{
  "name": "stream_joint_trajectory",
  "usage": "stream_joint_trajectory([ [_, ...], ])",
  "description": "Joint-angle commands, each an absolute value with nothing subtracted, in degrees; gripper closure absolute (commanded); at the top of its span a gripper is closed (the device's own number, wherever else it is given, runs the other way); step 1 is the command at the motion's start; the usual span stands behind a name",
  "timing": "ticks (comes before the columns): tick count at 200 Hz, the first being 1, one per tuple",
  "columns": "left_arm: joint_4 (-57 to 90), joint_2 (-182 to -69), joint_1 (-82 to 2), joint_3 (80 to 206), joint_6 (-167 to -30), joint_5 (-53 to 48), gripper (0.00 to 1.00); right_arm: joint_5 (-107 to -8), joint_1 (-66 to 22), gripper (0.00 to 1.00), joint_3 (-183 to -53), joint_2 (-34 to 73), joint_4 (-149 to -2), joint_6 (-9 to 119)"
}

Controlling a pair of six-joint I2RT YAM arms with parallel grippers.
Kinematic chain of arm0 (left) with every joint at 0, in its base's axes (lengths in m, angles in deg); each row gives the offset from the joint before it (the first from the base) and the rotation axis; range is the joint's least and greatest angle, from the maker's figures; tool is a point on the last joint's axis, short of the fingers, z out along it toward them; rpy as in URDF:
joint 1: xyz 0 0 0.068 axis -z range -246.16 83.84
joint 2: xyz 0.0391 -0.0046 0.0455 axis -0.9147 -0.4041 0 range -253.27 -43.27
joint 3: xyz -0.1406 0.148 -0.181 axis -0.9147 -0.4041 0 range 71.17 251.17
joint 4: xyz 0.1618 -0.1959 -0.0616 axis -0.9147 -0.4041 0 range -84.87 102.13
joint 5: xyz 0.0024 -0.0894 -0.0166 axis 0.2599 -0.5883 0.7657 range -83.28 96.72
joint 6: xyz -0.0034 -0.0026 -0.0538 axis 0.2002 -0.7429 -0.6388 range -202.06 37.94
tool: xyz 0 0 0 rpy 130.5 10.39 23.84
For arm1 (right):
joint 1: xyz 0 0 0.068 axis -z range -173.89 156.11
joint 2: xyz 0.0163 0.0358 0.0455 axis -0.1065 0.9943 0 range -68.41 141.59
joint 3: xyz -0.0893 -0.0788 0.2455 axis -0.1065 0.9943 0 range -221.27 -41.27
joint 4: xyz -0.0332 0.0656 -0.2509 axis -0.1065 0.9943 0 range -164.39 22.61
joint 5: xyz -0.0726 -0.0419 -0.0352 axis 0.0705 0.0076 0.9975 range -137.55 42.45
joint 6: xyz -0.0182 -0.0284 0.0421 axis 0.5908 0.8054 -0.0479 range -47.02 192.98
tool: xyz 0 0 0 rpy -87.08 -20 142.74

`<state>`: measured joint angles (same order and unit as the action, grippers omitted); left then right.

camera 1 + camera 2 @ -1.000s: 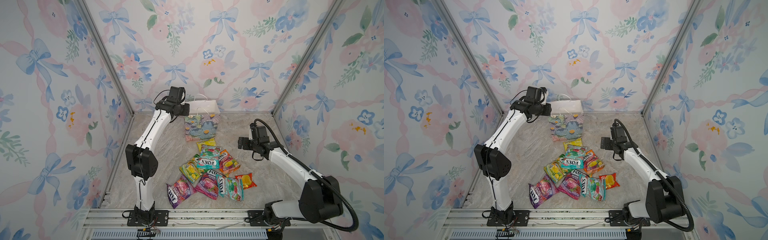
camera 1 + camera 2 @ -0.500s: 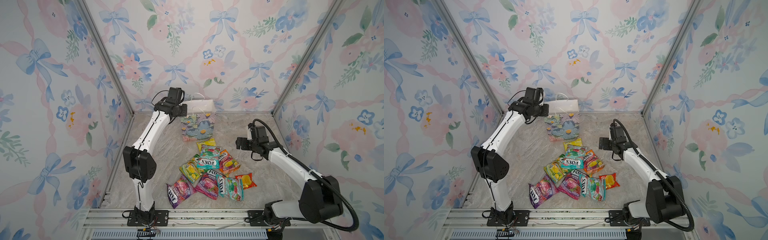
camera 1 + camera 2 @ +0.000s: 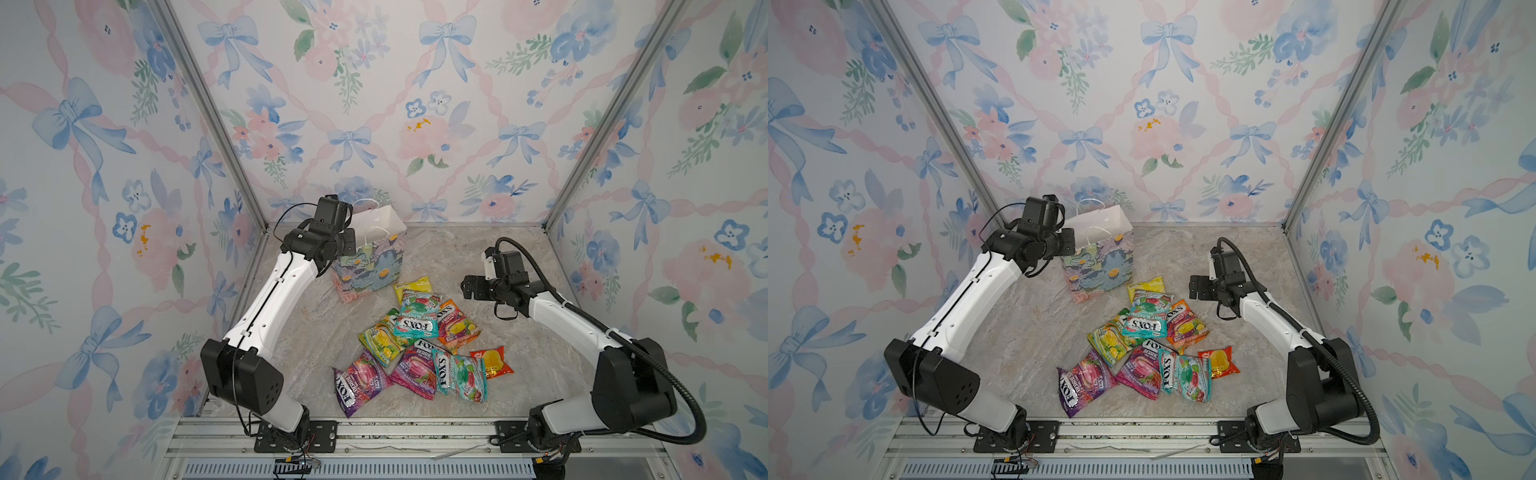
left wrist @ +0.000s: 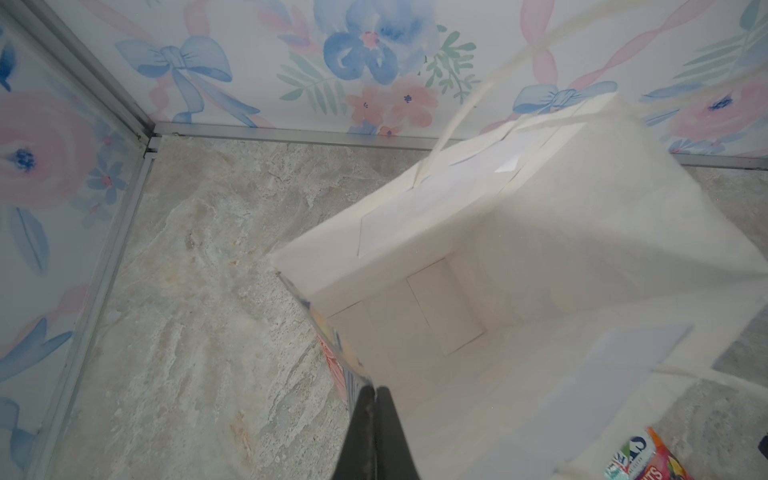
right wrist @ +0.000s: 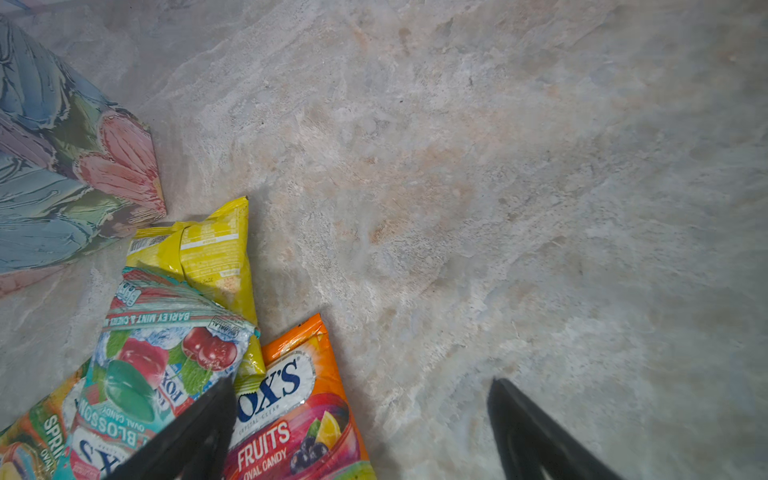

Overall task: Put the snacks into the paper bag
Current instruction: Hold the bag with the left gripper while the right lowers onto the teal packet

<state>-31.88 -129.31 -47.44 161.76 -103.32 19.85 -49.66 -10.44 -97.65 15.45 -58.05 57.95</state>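
A marbled grey-beige tabletop is boxed in by walls papered with pastel blue bows, pink ribbons and flowers. The flowered paper bag stands open near the back left corner, with the left jaws pinched shut on its rim. Colourful snacks lie heaped just in front of it. The right jaws hover wide open and empty beside the heap.

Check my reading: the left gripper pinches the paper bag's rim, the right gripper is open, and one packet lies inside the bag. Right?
Only the last part is wrong. The left wrist view shows the paper bag empty, its white bottom bare; the snacks lie on the table. The left gripper does pinch the rim, and the right gripper is open.
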Motion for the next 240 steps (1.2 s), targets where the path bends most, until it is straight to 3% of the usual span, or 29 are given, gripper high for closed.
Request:
stream_joint_trajectory([
  [1, -32.60, -124.40, -47.79, 156.80, -106.88, 20.96, 1.00, -51.54, -11.42, 0.03, -99.98, 16.66, -59.14, 57.37],
  [24, -32.63, -119.81, -47.86, 151.51, -108.29, 20.31, 0.90, -52.36, -11.71, 0.03, -100.78, 17.62, -59.36, 57.10],
  [36, -32.69, -117.83, -48.12, 149.49, -108.50, 20.19, 0.72, -52.87, -11.81, 0.03, -101.31, 17.90, -59.35, 56.82],
  [52, -32.56, -115.60, -49.17, 148.52, -108.33, 19.14, 0.40, -54.08, -11.83, 0.03, -101.72, 17.93, -59.36, 56.22],
  [69, -32.38, -113.81, -51.02, 149.31, -107.33, 17.16, 0.19, -54.80, -11.85, 0.04, -101.94, 17.40, -59.34, 55.67],
  [79, -32.00, -113.04, -52.23, 150.26, -106.43, 15.85, 0.12, -54.99, -11.90, 0.03, -102.01, 16.91, -59.31, 55.31],
  [119, -29.11, -113.74, -56.69, 153.95, -101.39, 9.08, 0.09, -56.47, -12.17, 0.02, -101.08, 14.34, -59.15, 53.60],
  [240, -29.25, -134.80, -59.92, 165.76, -88.86, -2.55, 0.30, -55.99, -12.77, 0.01, -98.03, 8.02, -58.52, 50.17],
])
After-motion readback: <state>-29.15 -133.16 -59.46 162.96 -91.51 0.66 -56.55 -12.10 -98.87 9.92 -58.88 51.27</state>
